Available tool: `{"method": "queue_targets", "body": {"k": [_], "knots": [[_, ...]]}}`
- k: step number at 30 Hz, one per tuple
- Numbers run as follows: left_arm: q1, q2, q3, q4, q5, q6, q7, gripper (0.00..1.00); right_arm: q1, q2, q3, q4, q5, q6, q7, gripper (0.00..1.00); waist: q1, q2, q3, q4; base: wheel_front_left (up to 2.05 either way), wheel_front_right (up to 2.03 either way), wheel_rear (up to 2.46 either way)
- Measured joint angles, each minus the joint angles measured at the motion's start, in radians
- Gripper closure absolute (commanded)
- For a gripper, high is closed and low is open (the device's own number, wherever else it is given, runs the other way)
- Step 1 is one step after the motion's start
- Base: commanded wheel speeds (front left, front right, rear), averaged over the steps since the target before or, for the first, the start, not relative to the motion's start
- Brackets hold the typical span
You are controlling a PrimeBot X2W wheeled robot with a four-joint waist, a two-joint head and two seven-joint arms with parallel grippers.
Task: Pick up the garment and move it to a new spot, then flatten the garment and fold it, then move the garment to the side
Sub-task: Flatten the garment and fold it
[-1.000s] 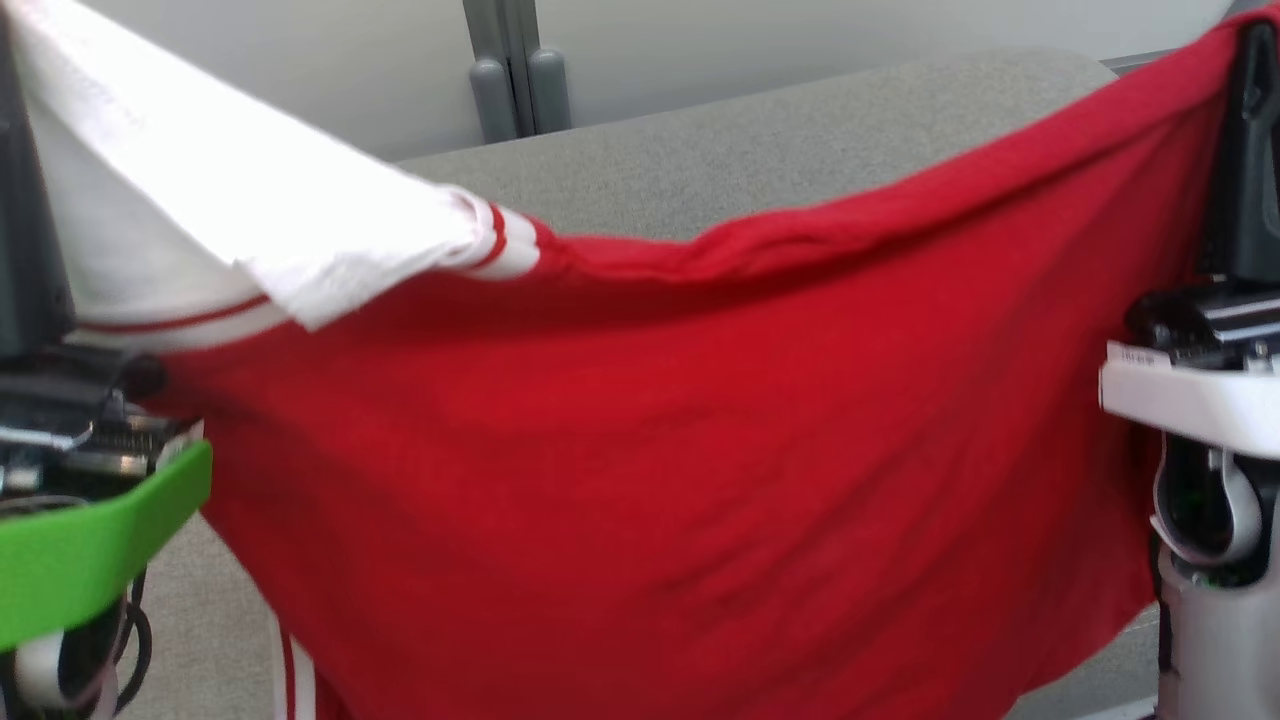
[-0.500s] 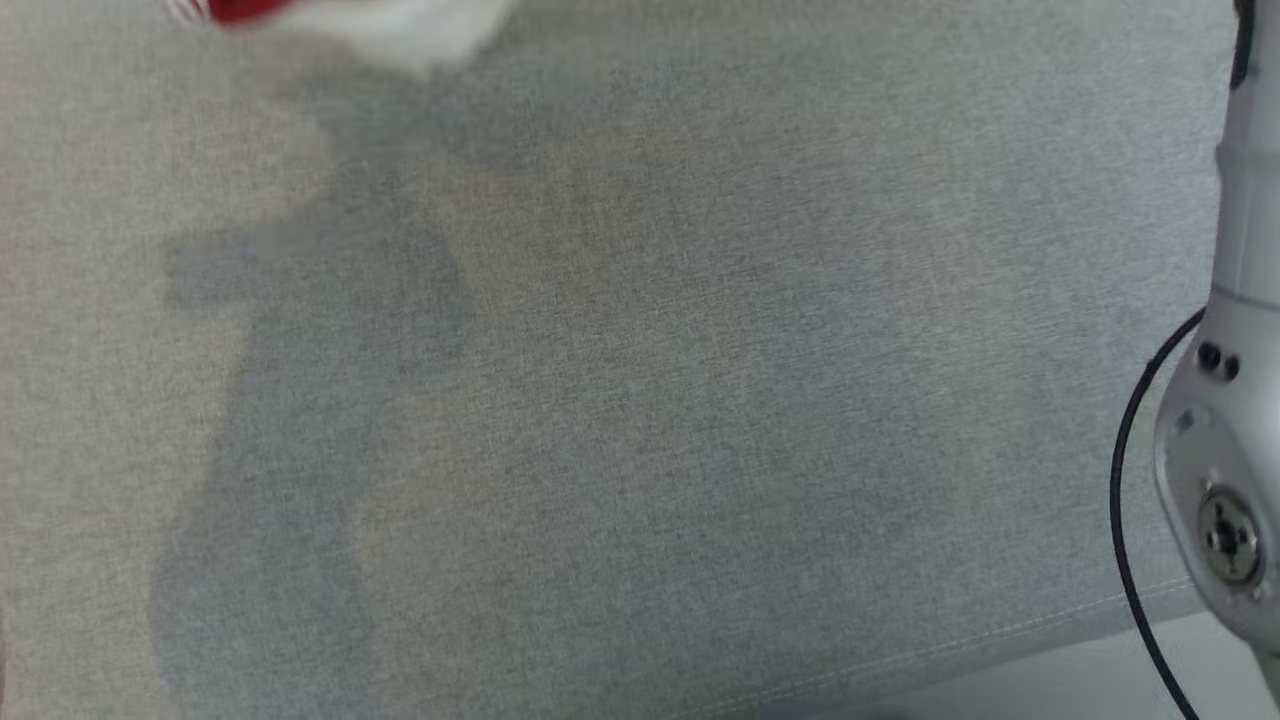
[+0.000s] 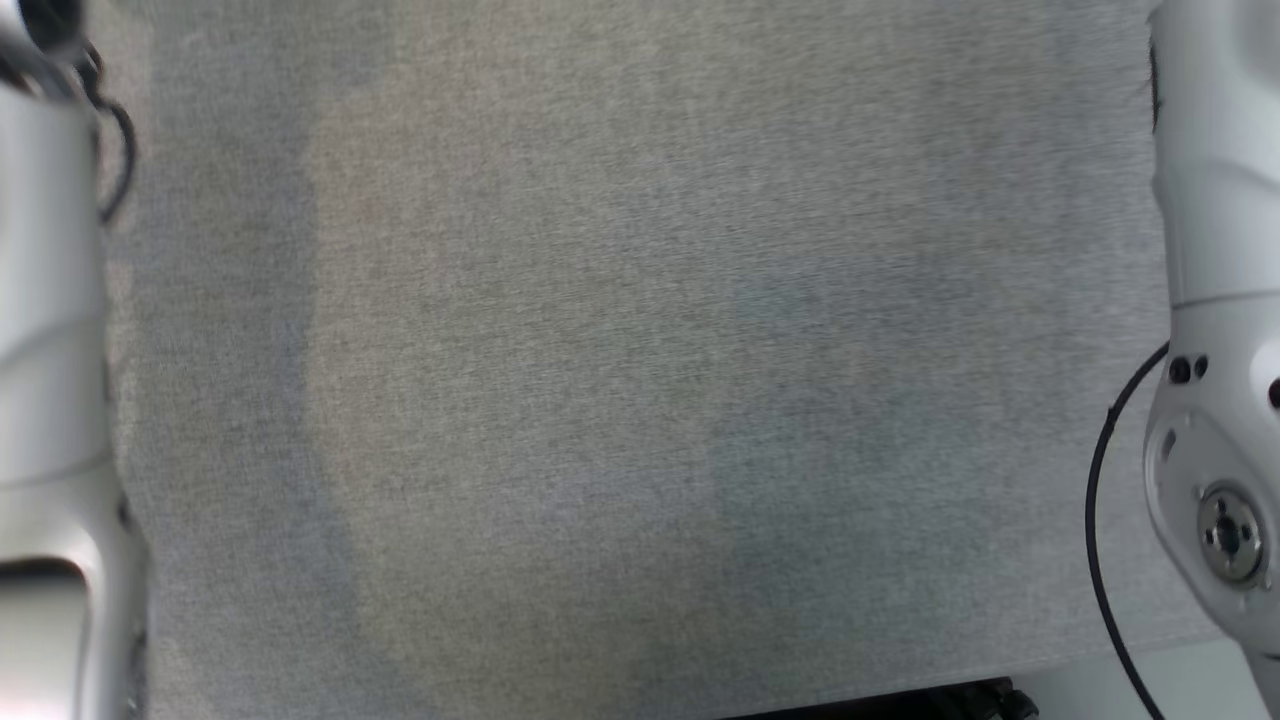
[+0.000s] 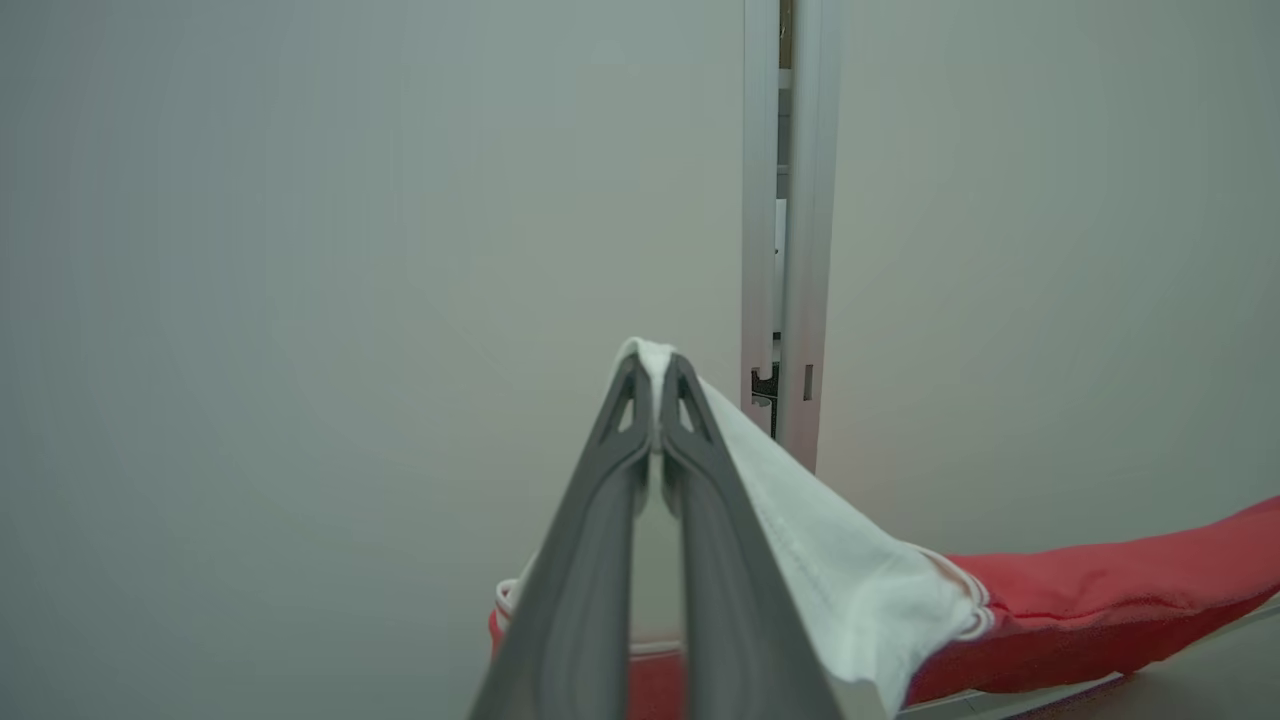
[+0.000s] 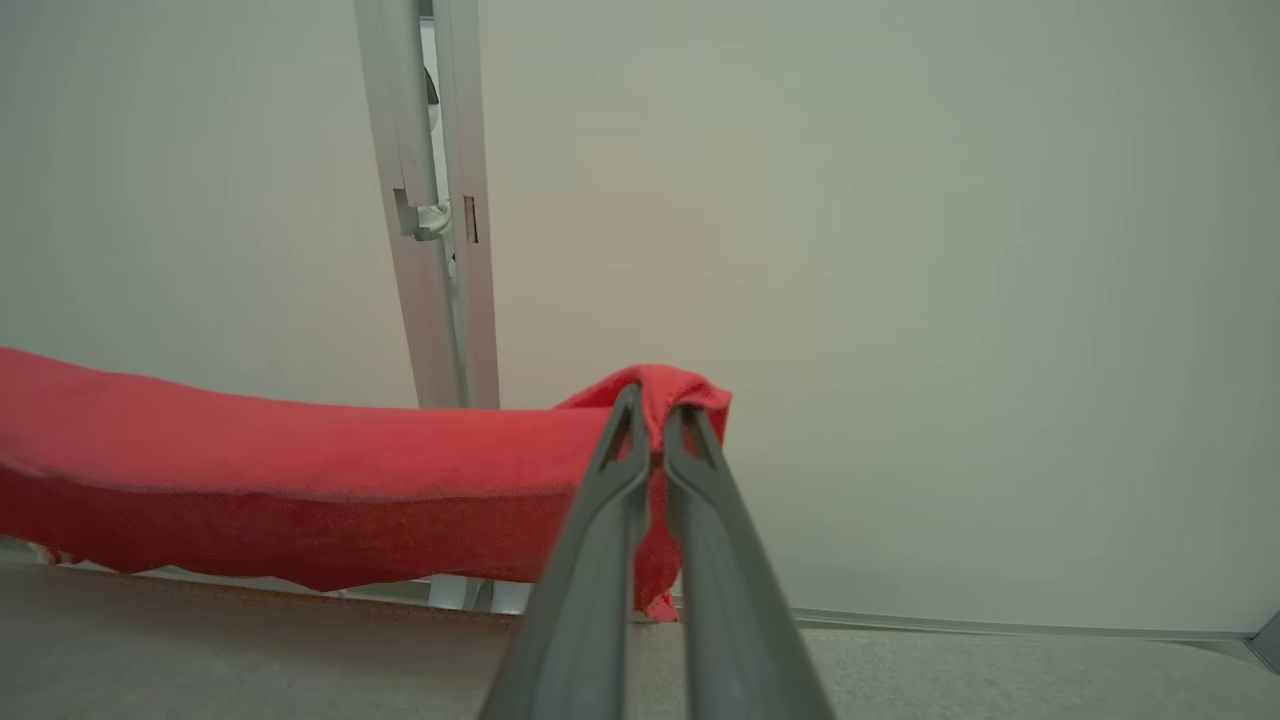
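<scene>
You're holding the garment point(image 5: 250, 470) stretched in the air over the pad point(image 3: 640, 400), left gripper point(image 4: 657, 378) and right gripper point(image 5: 655, 412) each clamping an edge, so be lowering both level, tension even.

1. Saw red garment point(image 5: 250, 450), white sleeve point(image 4: 830, 540), thin red-and-white stripes at its seam.
2. Noted dark grey fingers point(image 4: 580, 560).
3. Found pale grey, finely flecked surface point(image 3: 640, 360).
4. Logged off-white wall point(image 4: 300, 250), white arm point(image 3: 1215, 200), black cable point(image 3: 1100, 520).

Garment point(image 4: 1100, 590) cut off at left wrist view's right edge, its white corner partly behind fingers point(image 4: 590, 560), grey surface point(image 3: 640, 360) blurred
</scene>
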Motion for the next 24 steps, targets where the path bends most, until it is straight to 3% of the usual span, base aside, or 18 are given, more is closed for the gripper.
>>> {"method": "queue_targets", "body": {"k": [5,11,24], "knots": [[0.156,-0.025,0.023,-0.060,-0.034,-0.021,-0.014,1.00,0.130,0.004,0.023,-0.113,0.082,0.000,-0.003,1.00,-0.0001,0.0000,0.045,0.035,0.00,0.00,0.00],[0.331,-0.055,0.073,-0.241,-0.049,-0.039,-0.016,1.00,0.300,0.000,0.028,-0.290,0.193,0.000,-0.003,1.00,-0.0001,0.0000,0.035,0.049,0.00,0.00,0.00],[0.849,-0.147,0.195,-0.524,-0.072,-0.060,-0.017,1.00,0.720,0.010,0.063,-0.572,0.308,0.000,-0.004,1.00,-0.0003,0.0000,-0.150,0.023,0.00,0.00,0.00]]}}
